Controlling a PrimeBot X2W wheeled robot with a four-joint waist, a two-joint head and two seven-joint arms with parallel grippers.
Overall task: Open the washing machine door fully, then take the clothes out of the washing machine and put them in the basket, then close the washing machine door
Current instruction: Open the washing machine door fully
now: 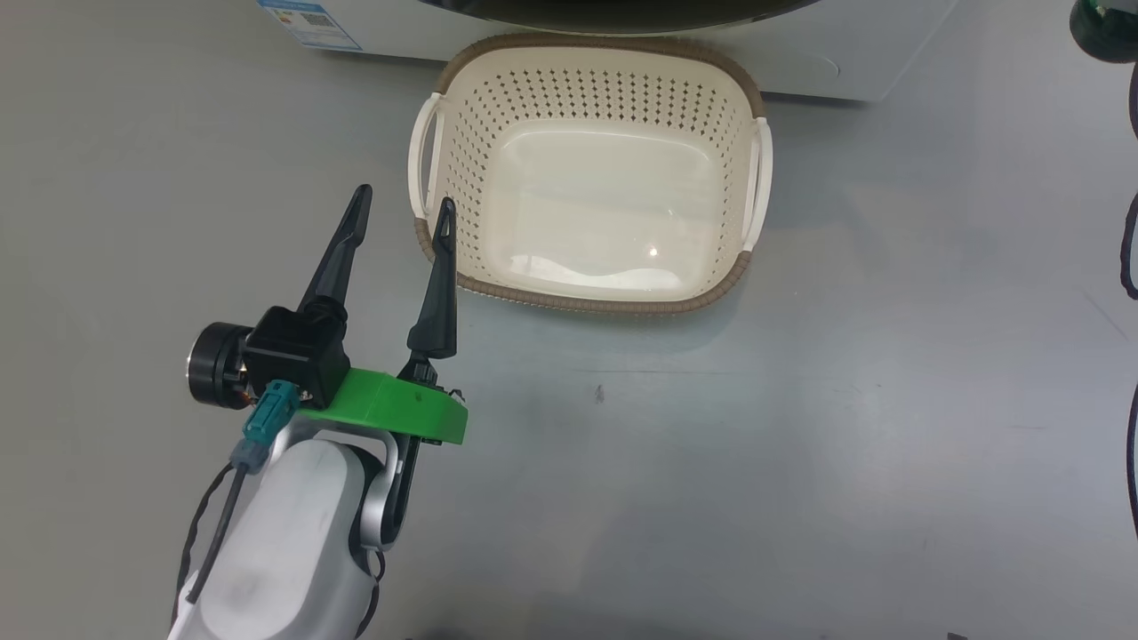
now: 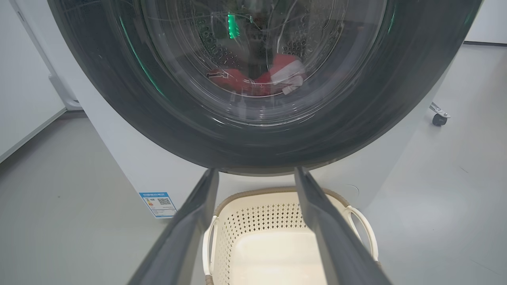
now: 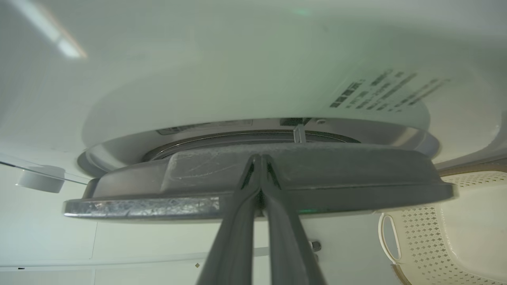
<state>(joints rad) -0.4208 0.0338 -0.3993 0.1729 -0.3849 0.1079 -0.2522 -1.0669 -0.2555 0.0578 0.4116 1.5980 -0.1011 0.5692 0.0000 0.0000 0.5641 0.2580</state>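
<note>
Our left gripper [image 1: 402,215] hangs open beside the empty cream perforated plastic basket [image 1: 589,64]; our right gripper [image 3: 260,158] is pinched closed against the glossy black round washing machine door [image 3: 356,174].

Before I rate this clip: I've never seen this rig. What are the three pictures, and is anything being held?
This is a wheeled robot with two arms, each ending in a two-fingered hand. The head view looks down at the floor: the left hand hangs open and holds nothing, beside the empty cream basket set before the washing machine. The left wrist view looks along that hand's fingers at the washing machine door, with the red clothes visible through its glass. The right wrist view shows the right hand, fingers together, at the door's rim; whether it grips the rim or only touches it is unclear.
</note>
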